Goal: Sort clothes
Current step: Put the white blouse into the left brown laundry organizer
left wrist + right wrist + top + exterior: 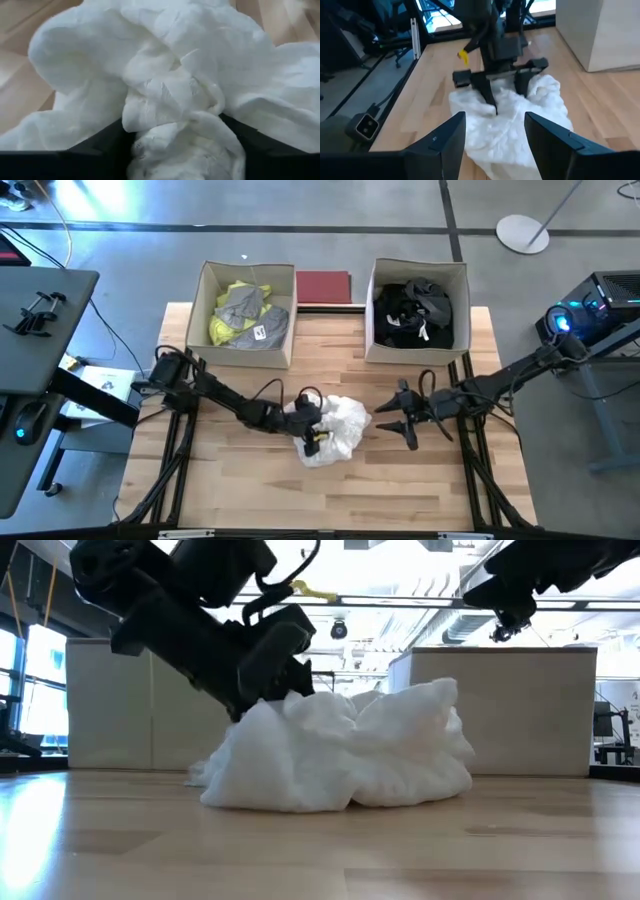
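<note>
White folds crowd my left fingers [95, 150], which stand apart with a bunched ridge of the white garment [335, 428] pushed up between them; they straddle the cloth, and I judge they are not yet pinched shut on it. My left gripper [312, 420] is down on the garment's left edge, at the middle of the wooden surface [420, 490]. My right gripper [392, 422] hovers just right of the heap, above the surface, its fingers [445, 142] partly open and holding nothing.

Outward from there, the garment lies crumpled in a loose mound, near side of both boxes. The far-left beige box [205, 305] holds grey and neon yellow clothes [240, 315]; the far-right beige box [455, 310] holds black clothes [412, 310]. A dark red board [323, 287] lies between them.

My judgement: the cloth is light, soft and limp, and will sag and trail when lifted. A thick gathered fold near the mound's top is the best hold; a thin edge may slip out.
</note>
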Controlling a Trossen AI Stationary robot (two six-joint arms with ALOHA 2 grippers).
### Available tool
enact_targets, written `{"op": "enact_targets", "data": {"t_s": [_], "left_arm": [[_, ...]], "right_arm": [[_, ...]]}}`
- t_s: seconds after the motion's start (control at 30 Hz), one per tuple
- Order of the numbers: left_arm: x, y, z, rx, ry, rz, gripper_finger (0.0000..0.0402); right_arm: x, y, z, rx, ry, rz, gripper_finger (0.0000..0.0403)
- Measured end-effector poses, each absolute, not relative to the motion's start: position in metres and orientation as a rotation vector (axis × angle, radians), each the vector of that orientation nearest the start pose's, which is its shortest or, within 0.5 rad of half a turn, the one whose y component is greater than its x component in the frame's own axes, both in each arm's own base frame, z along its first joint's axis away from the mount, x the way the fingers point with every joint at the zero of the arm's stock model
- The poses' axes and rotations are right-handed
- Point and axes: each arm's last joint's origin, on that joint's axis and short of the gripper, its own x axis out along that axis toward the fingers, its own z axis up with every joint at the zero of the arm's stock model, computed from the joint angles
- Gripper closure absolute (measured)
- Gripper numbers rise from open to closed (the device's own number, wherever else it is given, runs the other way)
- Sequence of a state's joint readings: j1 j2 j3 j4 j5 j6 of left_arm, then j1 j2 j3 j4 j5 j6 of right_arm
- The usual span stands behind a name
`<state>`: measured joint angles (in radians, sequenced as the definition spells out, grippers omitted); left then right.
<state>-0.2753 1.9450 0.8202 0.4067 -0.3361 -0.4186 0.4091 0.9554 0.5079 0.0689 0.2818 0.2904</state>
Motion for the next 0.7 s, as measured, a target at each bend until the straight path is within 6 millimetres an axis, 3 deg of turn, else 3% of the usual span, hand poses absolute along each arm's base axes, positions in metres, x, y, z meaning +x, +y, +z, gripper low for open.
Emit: {"op": "enact_targets", "data": {"t_s": [0.1,0.2,0.27,0.33,0.4,0.5,0.7], "left_arm": [[0.34,-0.09,0.088,-0.164,0.66,0.2,0.0221],[0.344,-0.092,0.094,-0.131,0.653,0.2,0.0307],[0.35,-0.094,0.11,-0.108,0.617,0.189,0.0366],[0.354,-0.095,0.131,-0.045,0.584,0.165,0.0381],[0.359,-0.097,0.169,0.04,0.482,0.144,0.0374],[0.357,-0.101,0.241,0.19,0.283,0.176,0.0375],[0.327,-0.09,0.363,0.573,0.098,0.456,0.0386]], "right_arm": [[0.189,0.075,0.233,0.154,0.356,0.057,0.0208],[0.189,0.076,0.233,0.149,0.354,0.046,0.0208],[0.189,0.076,0.233,0.149,0.352,0.043,0.0208],[0.189,0.076,0.233,0.147,0.353,0.043,0.0208],[0.189,0.076,0.233,0.143,0.353,0.044,0.0208],[0.189,0.076,0.233,0.127,0.353,0.047,0.0208],[0.189,0.076,0.234,0.108,0.339,0.044,0.0208]]}}
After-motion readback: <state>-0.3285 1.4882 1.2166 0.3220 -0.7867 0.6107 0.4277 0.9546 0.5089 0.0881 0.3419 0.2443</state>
